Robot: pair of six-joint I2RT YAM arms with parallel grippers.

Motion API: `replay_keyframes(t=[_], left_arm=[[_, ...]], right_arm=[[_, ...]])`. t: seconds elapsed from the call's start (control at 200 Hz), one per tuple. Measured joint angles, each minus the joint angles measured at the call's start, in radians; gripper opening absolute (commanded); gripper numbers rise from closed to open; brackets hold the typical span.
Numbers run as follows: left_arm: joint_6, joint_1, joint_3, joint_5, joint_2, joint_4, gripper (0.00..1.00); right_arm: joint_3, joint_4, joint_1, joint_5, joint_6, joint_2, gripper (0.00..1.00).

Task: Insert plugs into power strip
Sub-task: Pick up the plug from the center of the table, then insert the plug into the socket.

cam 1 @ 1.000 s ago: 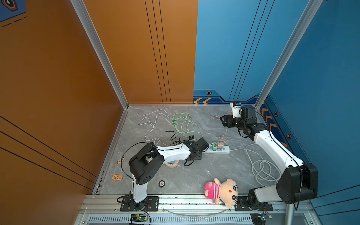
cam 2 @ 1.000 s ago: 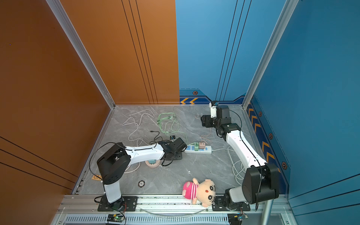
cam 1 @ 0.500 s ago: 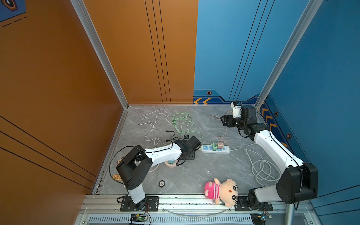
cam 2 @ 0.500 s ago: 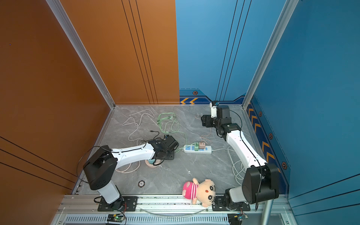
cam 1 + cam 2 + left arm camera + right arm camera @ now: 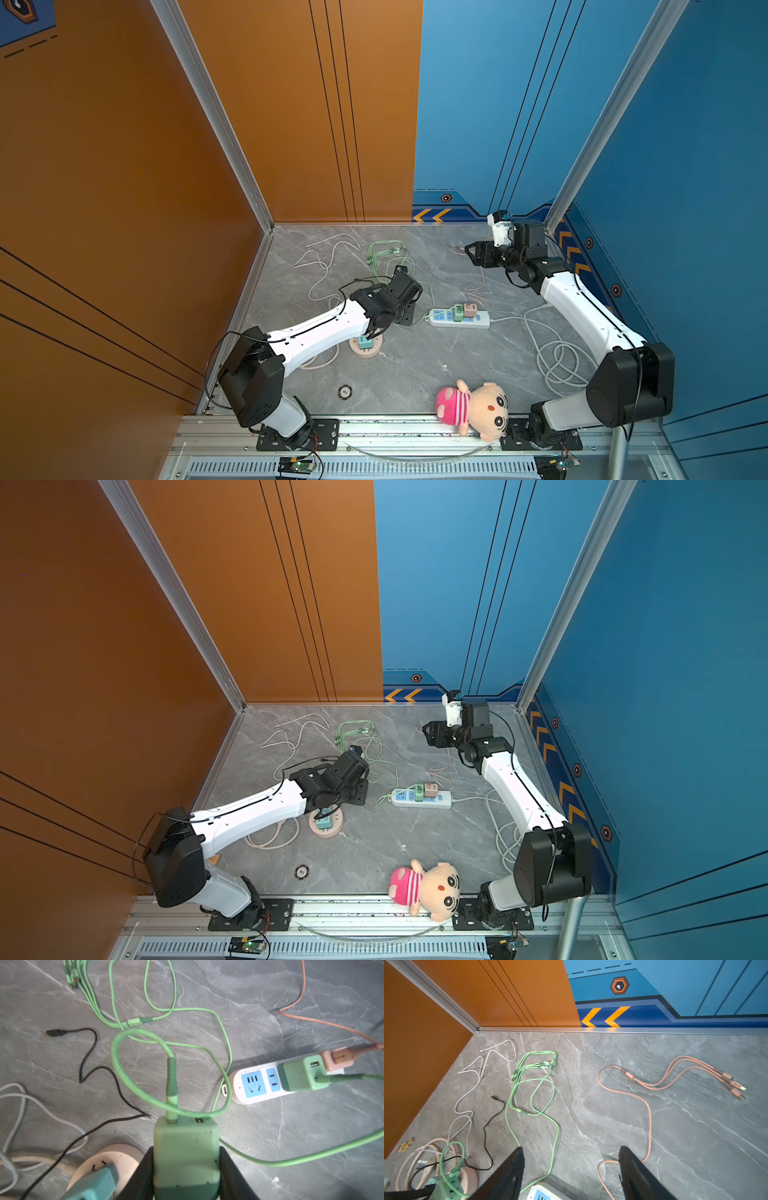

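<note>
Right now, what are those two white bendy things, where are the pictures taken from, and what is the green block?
They are two robot arms, each ending in a pincer called a gripper. Two pictures look down from above; the close-up ones come from cameras on each arm's wrist. The left gripper pinches a mint green plug. The right gripper is open and empty. On the grey table lie a white power strip carrying a second green plug and a pink plug, a round socket with a teal plug, loose cables and a plush doll.
</note>
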Motion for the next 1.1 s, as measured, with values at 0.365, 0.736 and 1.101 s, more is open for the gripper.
replay_keyframes(t=[0.365,0.736,1.101], left_arm=[[0.212,0.033,0.019,-0.052,-0.002,0.165,0.24],[0.6,0.05,-0.05,0.183,-0.056,0.346,0.25],[0.738,0.102,-0.077,0.303,-0.079,0.446,0.25]], right_arm=[[0.126,-0.061,0.0,-0.315,0.0,0.088,0.68],[0.161,-0.097,-0.007,-0.613,-0.016,0.171,0.61],[0.165,-0.272,0.035,-0.672,-0.205,0.191,0.64]])
